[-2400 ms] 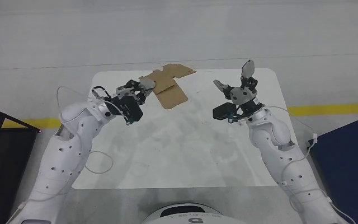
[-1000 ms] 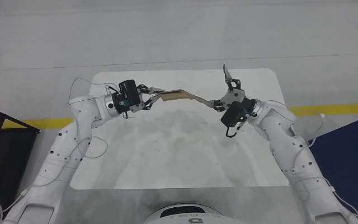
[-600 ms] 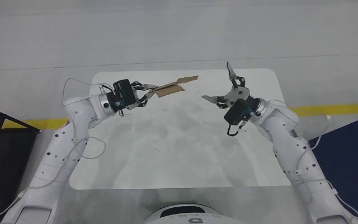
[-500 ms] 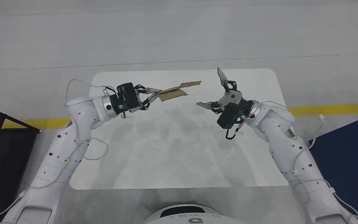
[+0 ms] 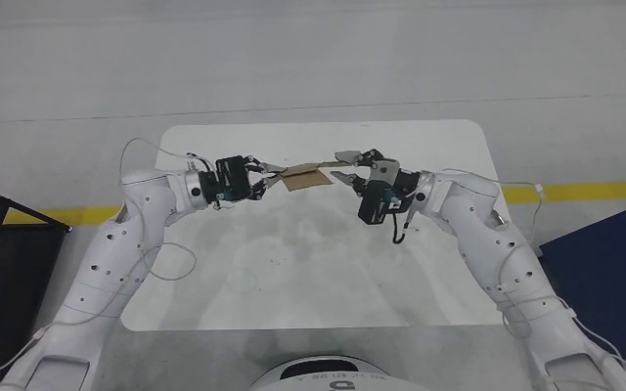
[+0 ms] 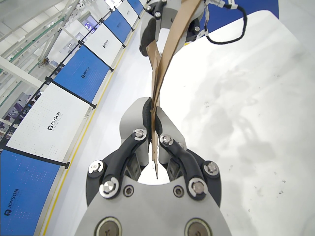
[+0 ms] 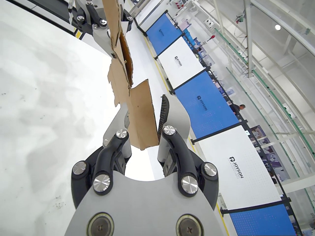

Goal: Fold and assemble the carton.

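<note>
Nearest, in the lower half of the top view, is the bare white desk [image 5: 293, 283] with a few grey scuff marks. Farther up, just above the middle of the frame, the two arms come in from each side and meet.

The left hand [image 5: 266, 177] is pinched tight on one end of the carton [image 5: 305, 174]. The card sits squeezed between its two dark pads. The carton is a flat piece of brown card, not yet a box. It hangs in the air over the desk, between the two hands.

At its other end is the right hand [image 5: 342, 166]. Its fingers are spread apart with a flap of the carton between them, and they are not squeezing it.

I think the carton is very light and thin. It should bend easily along its fold lines, and a hard pull could tear it at the cut edges. The best place to grab looks like a wide flat panel close to a fold line, not the tip of a flap.

Beyond the desk is pale floor.
</note>
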Motion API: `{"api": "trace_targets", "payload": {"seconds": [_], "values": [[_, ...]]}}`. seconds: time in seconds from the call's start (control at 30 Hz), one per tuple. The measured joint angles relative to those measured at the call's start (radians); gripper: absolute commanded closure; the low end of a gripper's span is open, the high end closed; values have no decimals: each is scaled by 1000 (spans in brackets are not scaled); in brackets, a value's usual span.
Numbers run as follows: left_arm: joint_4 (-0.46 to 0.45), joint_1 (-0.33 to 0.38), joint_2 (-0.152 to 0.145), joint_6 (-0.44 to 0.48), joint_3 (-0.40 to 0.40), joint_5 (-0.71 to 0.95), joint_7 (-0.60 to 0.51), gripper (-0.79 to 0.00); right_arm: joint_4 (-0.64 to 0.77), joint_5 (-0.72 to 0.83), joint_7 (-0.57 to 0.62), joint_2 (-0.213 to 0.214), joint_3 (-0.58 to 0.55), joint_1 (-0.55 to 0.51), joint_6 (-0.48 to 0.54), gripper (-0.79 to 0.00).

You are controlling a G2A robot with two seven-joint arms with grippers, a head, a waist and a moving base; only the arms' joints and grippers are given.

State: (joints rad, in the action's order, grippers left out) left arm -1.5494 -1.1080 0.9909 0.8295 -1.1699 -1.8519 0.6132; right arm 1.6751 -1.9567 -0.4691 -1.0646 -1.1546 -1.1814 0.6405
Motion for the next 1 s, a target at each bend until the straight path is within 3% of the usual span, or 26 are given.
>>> {"api": "trace_targets", "payload": {"seconds": [0.03, 0.07, 0.1, 0.13, 0.23, 0.27, 0.47, 0.57, 0.67, 0.83, 0.93, 1.0], "values": [[0, 1, -1, -2, 3, -4, 2, 0, -1, -6, 6, 1, 5, 5, 20, -274], [-1, 1, -1, -3, 6, -8, 5, 0, -1, -9, 9, 1, 8, 9, 30, -200], [0, 1, -2, -4, 8, -12, 8, 0, -2, -12, 11, 2, 10, 13, 34, -49], [1, 2, -3, -5, 10, -13, 11, 0, -3, -11, 12, 2, 12, 16, 32, 0], [5, 1, -5, -7, 11, -14, 18, -22, -5, -6, 13, 1, 16, 21, 21, 0], [7, 1, -6, -5, 11, -14, 20, -785, -6, -10, 15, 1, 18, 22, 21, 0], [37, -2, -12, -7, -7, 15, 33, -785, 15, -106, 45, 8, 28, 31, 1, 0], [62, -17, -20, -24, -44, 28, 44, -785, 45, -210, 31, 15, 33, 40, -57, 0], [91, -45, -32, -48, -104, 58, 61, -785, 71, -384, 7, 24, 42, 49, -176, 0], [112, -116, -48, -90, -221, 158, 75, -785, 81, -865, -7, 47, 64, 85, -460, 0], [103, -158, -48, -113, -260, 246, 79, -785, 74, -1072, 2, 52, 72, 85, -556, 0], [101, -166, -47, -118, -265, 283, 80, -785, 73, -1092, 4, 52, 71, 84, -568, 0]]}}
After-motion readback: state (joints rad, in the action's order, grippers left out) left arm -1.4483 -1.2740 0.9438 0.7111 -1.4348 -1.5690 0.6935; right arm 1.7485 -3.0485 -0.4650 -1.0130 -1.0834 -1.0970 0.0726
